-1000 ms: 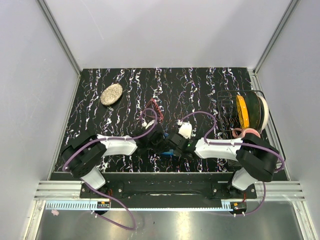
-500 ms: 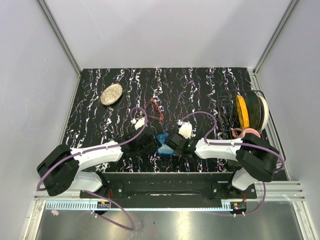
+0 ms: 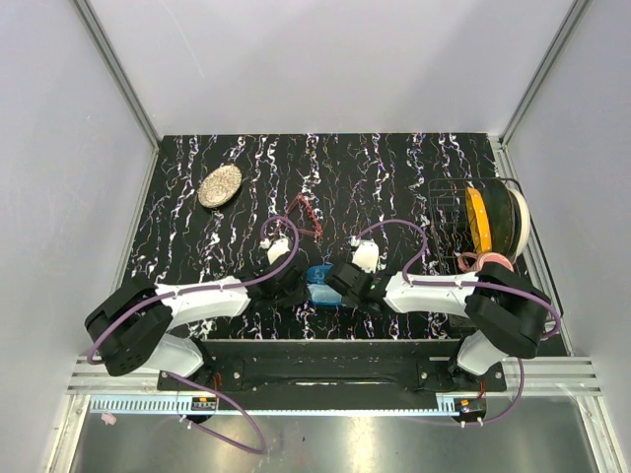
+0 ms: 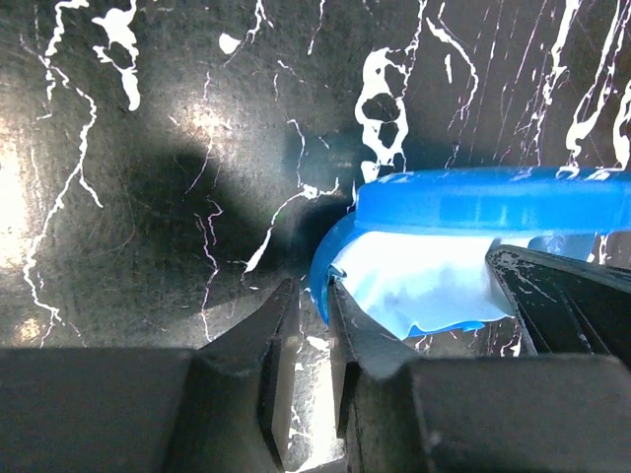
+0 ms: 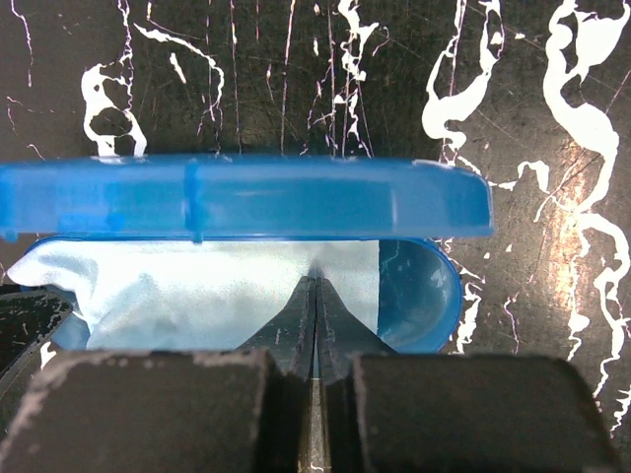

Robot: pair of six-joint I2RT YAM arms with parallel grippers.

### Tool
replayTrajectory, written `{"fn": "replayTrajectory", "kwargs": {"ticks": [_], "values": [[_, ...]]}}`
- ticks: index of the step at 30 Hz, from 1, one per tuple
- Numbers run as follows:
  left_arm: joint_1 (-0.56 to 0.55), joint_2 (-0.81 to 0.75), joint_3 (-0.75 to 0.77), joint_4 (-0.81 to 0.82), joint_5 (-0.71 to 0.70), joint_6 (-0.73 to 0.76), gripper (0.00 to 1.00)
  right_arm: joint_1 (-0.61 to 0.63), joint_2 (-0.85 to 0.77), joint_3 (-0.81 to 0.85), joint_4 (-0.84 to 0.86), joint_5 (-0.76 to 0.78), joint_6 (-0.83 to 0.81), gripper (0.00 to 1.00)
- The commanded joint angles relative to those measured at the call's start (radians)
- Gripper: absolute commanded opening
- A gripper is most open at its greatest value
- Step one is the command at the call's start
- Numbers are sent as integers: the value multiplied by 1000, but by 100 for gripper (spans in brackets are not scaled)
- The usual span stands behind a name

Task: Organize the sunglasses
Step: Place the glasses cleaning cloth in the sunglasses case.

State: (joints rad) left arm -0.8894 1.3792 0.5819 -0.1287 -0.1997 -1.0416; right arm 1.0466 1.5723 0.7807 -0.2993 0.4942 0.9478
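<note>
The sunglasses (image 3: 304, 215), thin red frame, lie on the black marbled table behind the arms, apart from both grippers. The blue hard case (image 3: 320, 274) stands open between the grippers. In the left wrist view my left gripper (image 4: 314, 288) has its jaws nearly closed around the rim at the left end of the case (image 4: 493, 202). A light blue cloth (image 4: 424, 286) spills over that rim. In the right wrist view my right gripper (image 5: 315, 278) is shut, its tips pinching the cloth (image 5: 197, 286) inside the case's lower shell, under the raised lid (image 5: 246, 197).
A beige oval object (image 3: 219, 185) lies at the back left. A yellow plate in a wire rack (image 3: 483, 219) and a pink mug (image 3: 493, 261) stand at the right edge. White walls enclose the table.
The left arm's elbow swung out to the left while its gripper stayed at the case. The blue case, mostly hidden a second ago, now shows more between the grippers. The right arm barely moved.
</note>
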Motion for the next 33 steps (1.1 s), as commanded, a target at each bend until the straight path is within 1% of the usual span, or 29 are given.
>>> {"fn": "replayTrajectory", "kwargs": {"ticks": [1, 2, 4, 8, 13, 17, 22, 26, 28, 29, 33], "values": [[-5, 30, 41, -17, -56, 35, 19, 4, 17, -17, -32, 46, -1, 3], [-3, 40, 45, -29, -60, 35, 16, 6, 17, -17, -34, 50, -1, 3], [-5, 46, 64, -49, -69, 34, 13, 6, 12, -23, -47, 66, 2, 3], [-3, 47, 84, -106, -104, 31, 10, 4, -4, -35, -70, 90, 9, 3], [-6, 53, 99, -129, -121, 25, 6, 4, -21, -43, -87, 109, 22, 3], [-8, 66, 107, -140, -126, 14, 6, 6, -24, -40, -101, 116, 26, 3], [-17, 78, 124, -135, -121, 20, 6, 6, -20, -32, -74, 92, 8, 5], [-23, 92, 139, -135, -116, 26, 4, 4, -37, -3, -54, 76, -24, 11], [-26, 95, 147, -137, -116, 28, 4, 4, -67, 21, -57, 75, -49, 14], [-26, 101, 148, -141, -119, 28, 4, 4, -81, 28, -61, 75, -56, 18], [-29, 107, 150, -146, -122, 31, 1, 4, -171, 54, -73, 70, -92, 25]]}}
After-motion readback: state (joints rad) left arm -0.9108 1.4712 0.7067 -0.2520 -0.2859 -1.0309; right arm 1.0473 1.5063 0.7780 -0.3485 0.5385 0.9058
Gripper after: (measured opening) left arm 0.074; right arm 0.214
